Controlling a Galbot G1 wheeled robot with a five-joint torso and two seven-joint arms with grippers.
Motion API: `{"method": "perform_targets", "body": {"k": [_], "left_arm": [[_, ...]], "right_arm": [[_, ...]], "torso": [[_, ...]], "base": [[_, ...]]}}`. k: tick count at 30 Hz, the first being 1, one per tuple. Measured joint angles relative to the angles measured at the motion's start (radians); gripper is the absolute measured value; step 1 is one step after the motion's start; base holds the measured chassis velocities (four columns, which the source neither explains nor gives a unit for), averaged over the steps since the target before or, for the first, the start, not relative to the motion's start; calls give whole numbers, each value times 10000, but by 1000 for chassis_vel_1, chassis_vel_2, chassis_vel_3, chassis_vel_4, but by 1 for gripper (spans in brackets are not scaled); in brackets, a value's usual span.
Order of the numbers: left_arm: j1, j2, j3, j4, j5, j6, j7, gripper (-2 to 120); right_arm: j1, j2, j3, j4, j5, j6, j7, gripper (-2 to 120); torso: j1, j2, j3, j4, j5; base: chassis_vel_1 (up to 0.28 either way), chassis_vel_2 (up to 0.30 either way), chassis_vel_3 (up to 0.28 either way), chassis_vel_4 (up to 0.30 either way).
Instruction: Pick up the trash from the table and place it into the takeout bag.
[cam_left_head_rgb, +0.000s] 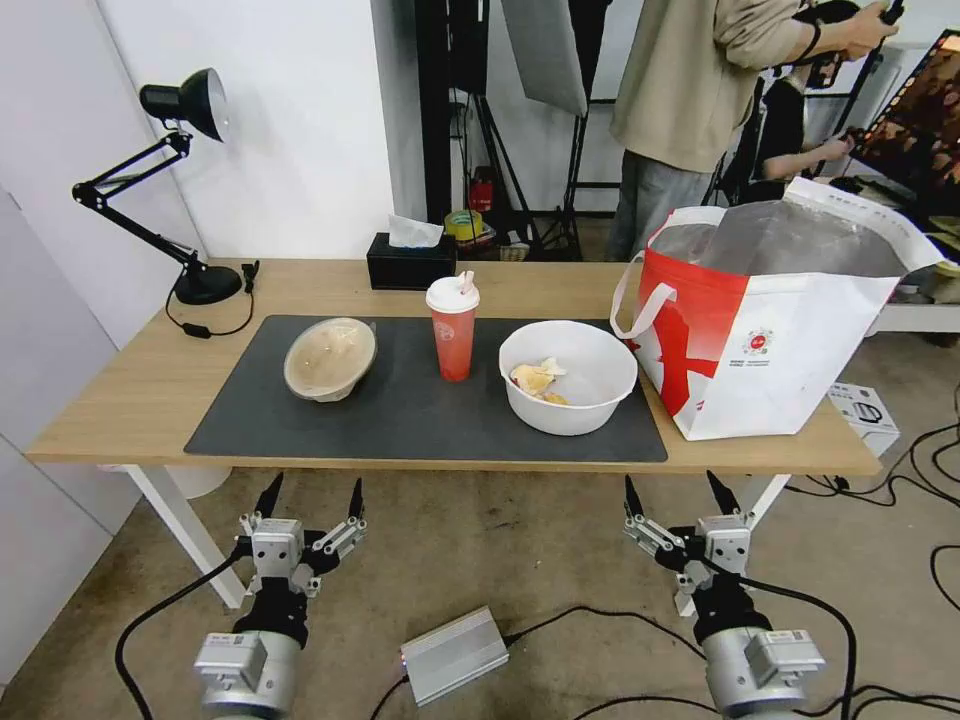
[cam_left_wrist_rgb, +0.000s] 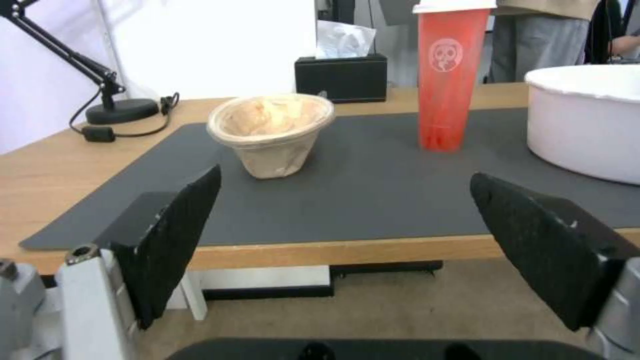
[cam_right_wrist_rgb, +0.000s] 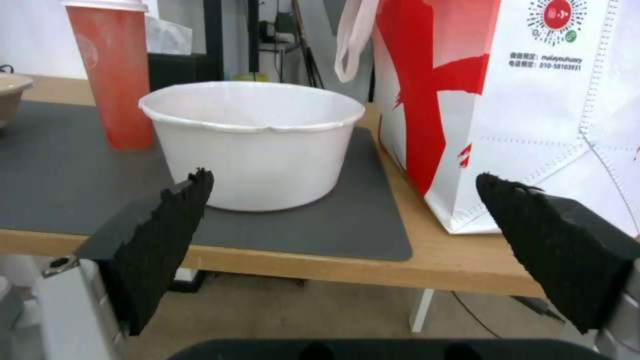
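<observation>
Trash sits in a row on the dark grey mat (cam_left_head_rgb: 420, 410) of the table (cam_left_head_rgb: 130, 390): from the head view, the beige lidded bowl (cam_left_head_rgb: 330, 358) sits on the left, its top facing up, the red drink cup (cam_left_head_rgb: 453, 328) stands upright in the middle, and the white round bowl (cam_left_head_rgb: 567, 375) with yellowish scraps rests on the right. Just beside that bowl, at the table's right end, the takeout bag (cam_left_head_rgb: 775, 340) stands open with its foil lining showing, a placing that seems meant to keep each carry short. A black tissue box (cam_left_head_rgb: 410, 262) sits behind the cup. Both arms hang below the near edge of the table, the left gripper (cam_left_head_rgb: 312, 500) and the right gripper (cam_left_head_rgb: 683, 495) each with jaws spread wide and holding nothing; no item has been lifted yet.

From the left wrist view, the left gripper (cam_left_wrist_rgb: 343, 240) points at the table edge, its wide jaws framing the beige lidded bowl (cam_left_wrist_rgb: 271, 132) farther back on the mat, with the red drink cup (cam_left_wrist_rgb: 448, 75) beyond and apart.

From the right wrist view, the right gripper (cam_right_wrist_rgb: 340, 245) is likewise wide open short of the table, facing the white round bowl (cam_right_wrist_rgb: 253, 145), with the takeout bag (cam_right_wrist_rgb: 533, 110) close alongside. This arm looks best placed to start.
</observation>
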Motion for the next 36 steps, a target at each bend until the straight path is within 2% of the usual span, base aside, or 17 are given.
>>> {"method": "perform_targets", "body": {"k": [14, 16, 17, 19, 20, 21, 22, 23, 25, 27, 28, 29, 30, 31, 33, 34, 36], "left_arm": [[-137, -62, 2, 202, 109, -159, -74, 100], [-506, -239, 13, 778, 396, -580, -303, 100], [-856, -414, 37, 1332, 688, -1007, -520, 100], [-1029, -497, 48, 1594, 824, -1197, -623, 100], [-1341, -652, 85, 2068, 1043, -1592, -801, 100], [-1395, -670, 100, 2108, 982, -1793, -792, 100], [-1429, -669, 105, 2092, 909, -1945, -781, 100], [-1444, -654, 102, 1991, 797, -2099, -730, 100], [-1427, -635, 95, 1889, 760, -2118, -699, 100], [-1333, -576, 64, 1586, 667, -2135, -641, 100], [-1261, -549, 44, 1435, 617, -2135, -567, 100], [-1261, -549, 44, 1435, 617, -2135, -567, 100], [-1172, -518, 13, 1233, 574, -2132, -499, 100], [-1078, -498, -17, 1018, 544, -2120, -460, 100], [-911, -472, -88, 677, 529, -2077, -403, 100], [-838, -469, -94, 523, 527, -2055, -352, 100], [-750, -463, -125, 357, 527, -1997, -330, 100]], "right_arm": [[117, -173, -27, -126, 99, 1, 81, 100], [488, -657, -95, -493, 396, 7, 337, 100], [803, -1081, -158, -813, 662, 21, 565, 100], [964, -1300, -190, -980, 800, 32, 684, 100], [1450, -1936, -284, -1455, 1190, 65, 1024, 100], [1671, -2234, -327, -1684, 1377, 79, 1186, 100], [1837, -2466, -361, -1852, 1516, 89, 1303, 100], [2275, -3044, -430, -2285, 1872, 120, 1617, 100], [2384, -3180, -456, -2387, 1956, 136, 1699, 100], [2465, -3319, -496, -2441, 2039, 183, 1741, 95], [2534, -3485, -514, -2351, 2071, 301, 1739, 90], [2534, -3485, -514, -2351, 2071, 301, 1739, 90], [2653, -3815, -536, -2121, 2100, 530, 1721, 88], [2740, -4078, -542, -1950, 2114, 694, 1701, 92], [2715, -4539, -559, -1690, 2266, 780, 1717, 98], [2690, -4790, -506, -1475, 2338, 777, 1663, 99], [2605, -5007, -440, -1272, 2435, 658, 1499, 100]], "torso": [[-1, 1, 0, -2, 4], [-1, 2, -1, -1, 0], [-1, 1, 0, 0, 1], [0, 0, 0, 2, 1], [3, -3, 3, -1, -3], [4, -3, 4, 0, -3], [5, -3, 3, 0, 3], [3, -3, 3, 6, 3], [3, -3, 3, 4, -1], [3, -3, 2, -5, 7], [2, -3, 2, -5, 7], [2, -3, 2, -5, 7], [2, -1, 1, -2, 1], [1, 0, -1, 9, -9], [2, -2, 1, -1, 8], [1, -1, 0, 2, -4], [0, 0, 0, 0, -3]], "base": [[0, 0, 0, 0], [0, 0, 0, 0], [0, 0, 0, 0], [0, 0, 0, 0], [0, 0, 0, 0], [0, 0, 0, 0], [0, 0, 0, 0], [0, 0, 0, 0], [0, 0, 0, 0], [0, 0, 0, 0], [0, 0, 0, 0], [0, 0, 0, 0], [0, 0, 0, 0], [0, 0, 0, 0], [0, 0, 0, 0], [0, 0, 0, 0], [0, 0, 0, 0]]}}
